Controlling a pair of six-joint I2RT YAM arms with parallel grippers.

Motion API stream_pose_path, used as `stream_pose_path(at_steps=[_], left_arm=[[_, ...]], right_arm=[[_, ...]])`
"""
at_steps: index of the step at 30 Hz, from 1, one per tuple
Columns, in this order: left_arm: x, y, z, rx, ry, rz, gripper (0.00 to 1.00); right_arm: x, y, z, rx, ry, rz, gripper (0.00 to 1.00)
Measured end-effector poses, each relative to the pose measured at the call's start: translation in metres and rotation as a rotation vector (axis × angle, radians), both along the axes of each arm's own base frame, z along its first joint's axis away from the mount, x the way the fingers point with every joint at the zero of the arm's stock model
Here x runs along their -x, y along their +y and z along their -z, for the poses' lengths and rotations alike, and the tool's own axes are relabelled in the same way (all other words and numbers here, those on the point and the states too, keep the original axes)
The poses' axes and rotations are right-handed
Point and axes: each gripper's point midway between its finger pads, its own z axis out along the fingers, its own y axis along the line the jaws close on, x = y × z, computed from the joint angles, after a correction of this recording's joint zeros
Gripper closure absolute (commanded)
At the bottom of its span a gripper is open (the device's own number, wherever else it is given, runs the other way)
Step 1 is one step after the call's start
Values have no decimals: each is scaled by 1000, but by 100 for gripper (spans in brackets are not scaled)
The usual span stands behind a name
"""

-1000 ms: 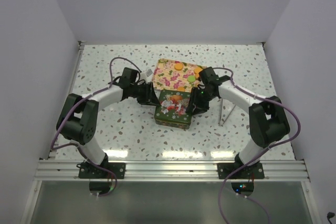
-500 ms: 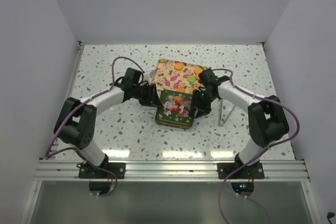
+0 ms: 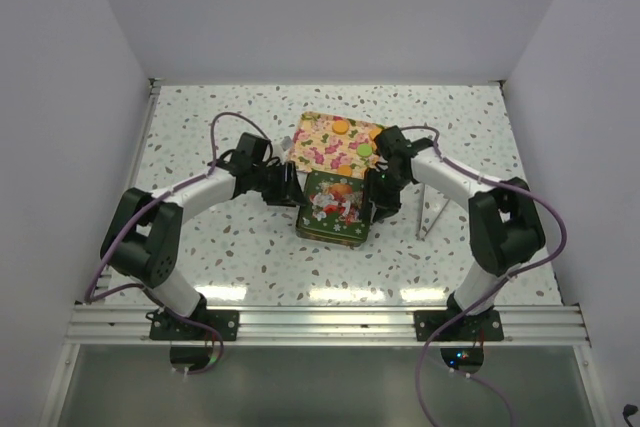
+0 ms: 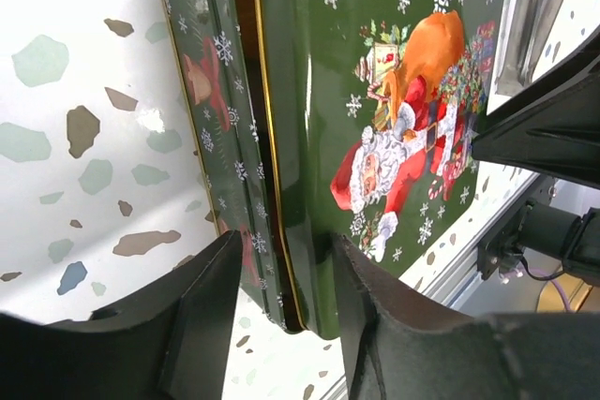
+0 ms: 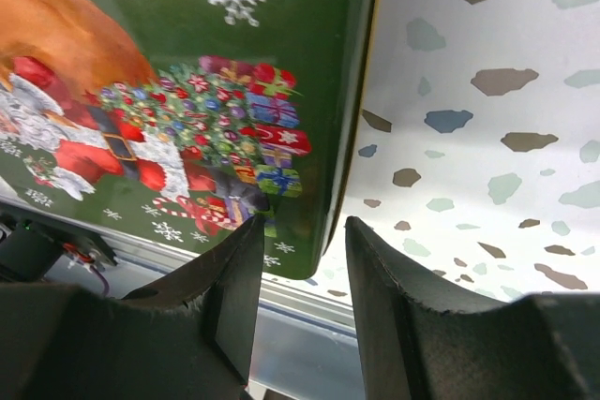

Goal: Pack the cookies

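The step in hand looks to be prying the lid [image 4: 394, 91] off the green tin [image 4: 202, 91]; on its left side the lid stands a little proud, with a dark gap above the tin's wall. The left gripper [image 4: 286, 255] straddles rim and wall together; I cannot tell whether it pinches them. The right gripper [image 5: 305, 231] is parted over the lid's opposite edge; bare table [image 5: 469, 91] shows inside its outer finger. A few cookies [image 3: 341, 127] lie on the floral board [image 3: 318, 147] just behind the tin. Lift both edges up evenly, lid square; a one-sided pull would likely tilt it.
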Motion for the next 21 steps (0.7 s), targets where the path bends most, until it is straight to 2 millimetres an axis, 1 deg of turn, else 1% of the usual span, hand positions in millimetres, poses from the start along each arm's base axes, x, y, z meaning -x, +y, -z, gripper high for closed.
stream_pose_path(at_steps=[4,7,13,21], left_arm=[[-2,0,0,2,1,-17,43],[-1,0,2,8,4,-25,41],[2,0,8,14,17,-36,38],[2,-3,8,41,12,-42,38]], right_arm=[[-3,3,-3,-2,-8,-13,56],[-3,5,-3,-4,-7,-19,57],[-3,12,-1,-5,10,-40,57],[-11,27,-7,-21,13,-70,57]])
